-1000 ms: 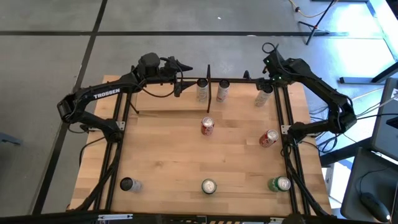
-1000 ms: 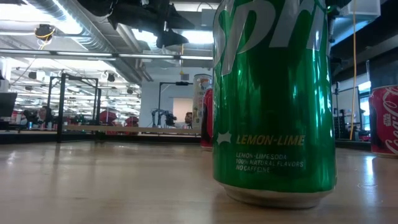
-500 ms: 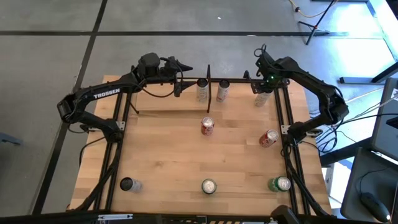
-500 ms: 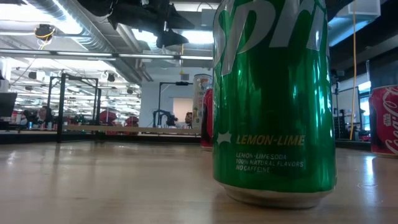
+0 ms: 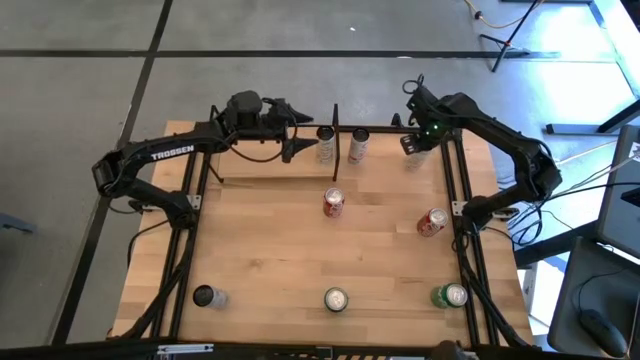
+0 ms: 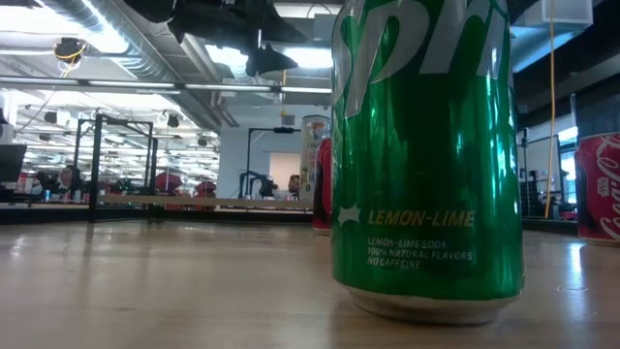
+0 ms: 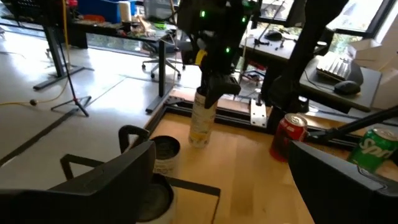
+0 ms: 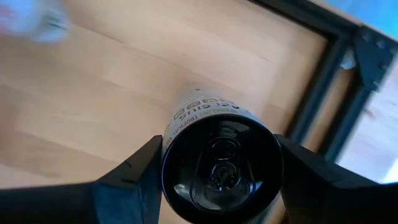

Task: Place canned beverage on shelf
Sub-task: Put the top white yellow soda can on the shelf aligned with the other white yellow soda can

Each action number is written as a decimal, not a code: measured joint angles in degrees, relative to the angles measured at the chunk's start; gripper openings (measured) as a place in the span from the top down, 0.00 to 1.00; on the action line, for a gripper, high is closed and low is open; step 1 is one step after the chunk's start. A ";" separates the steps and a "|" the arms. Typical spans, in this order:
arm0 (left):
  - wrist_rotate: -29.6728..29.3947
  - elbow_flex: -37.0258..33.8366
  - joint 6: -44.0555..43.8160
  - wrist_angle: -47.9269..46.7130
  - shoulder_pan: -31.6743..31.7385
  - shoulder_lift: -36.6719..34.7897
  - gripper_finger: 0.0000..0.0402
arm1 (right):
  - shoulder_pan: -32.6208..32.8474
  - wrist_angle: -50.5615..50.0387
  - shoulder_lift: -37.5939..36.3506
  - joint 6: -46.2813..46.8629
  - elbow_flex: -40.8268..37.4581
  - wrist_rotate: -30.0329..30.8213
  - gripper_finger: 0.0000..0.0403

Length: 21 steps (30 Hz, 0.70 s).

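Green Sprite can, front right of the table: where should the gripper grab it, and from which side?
Best bet: grip the green Sprite can across its round side wall, about mid-height, coming straight down. It stands upright with its lid facing up, so the curved wall offers two opposite faces for the fingers. Nothing touches it, but the black frame rail runs close on its outer side, so set the fingers along the rail.

A green lemon-lime can [image 6: 428, 155] stands near the table's front edge, and a red can [image 5: 431, 222] stands upright too.
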 joint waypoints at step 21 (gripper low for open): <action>-1.82 0.00 -1.22 -13.23 -2.73 -0.13 0.12 | 23.09 -2.51 -0.10 1.43 23.43 -7.00 0.45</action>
